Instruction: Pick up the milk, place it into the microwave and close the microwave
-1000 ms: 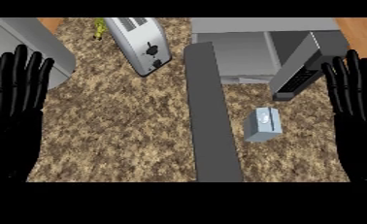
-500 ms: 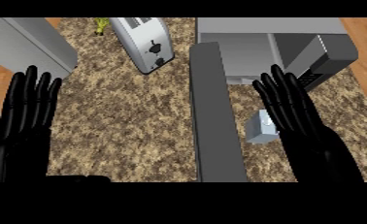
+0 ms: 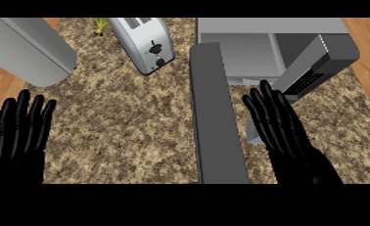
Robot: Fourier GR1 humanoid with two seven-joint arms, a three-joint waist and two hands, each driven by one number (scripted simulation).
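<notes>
A silver toaster (image 3: 147,44) stands at about 11 o'clock on the speckled stone counter (image 3: 123,122), tilted, with its dial facing down the view. Just beyond it, at the top edge, a small green thing (image 3: 101,24) shows, too small to tell what it is. A large grey rounded body (image 3: 33,49) fills the 10 o'clock corner.

The microwave (image 3: 274,44) sits at 1 o'clock with its cavity open. Its door (image 3: 217,117) swings out toward 6 o'clock as a long grey slab and stands between the left side of the counter and the milk. A dark panel with keys (image 3: 318,68) angles off at 2 o'clock.

The milk (image 3: 254,133) lies at about 4 o'clock, just right of the door; only a pale sliver of it shows, the rest being hidden under the right hand (image 3: 285,132). That hand comes up from the lower edge, palm down, fingers straight and slightly spread, pointing toward 11 o'clock; they curl round nothing. Whether it touches the carton cannot be told.

The left hand (image 3: 25,132) rests at 8 o'clock by the left edge, fingers straight and up, well apart from everything.
</notes>
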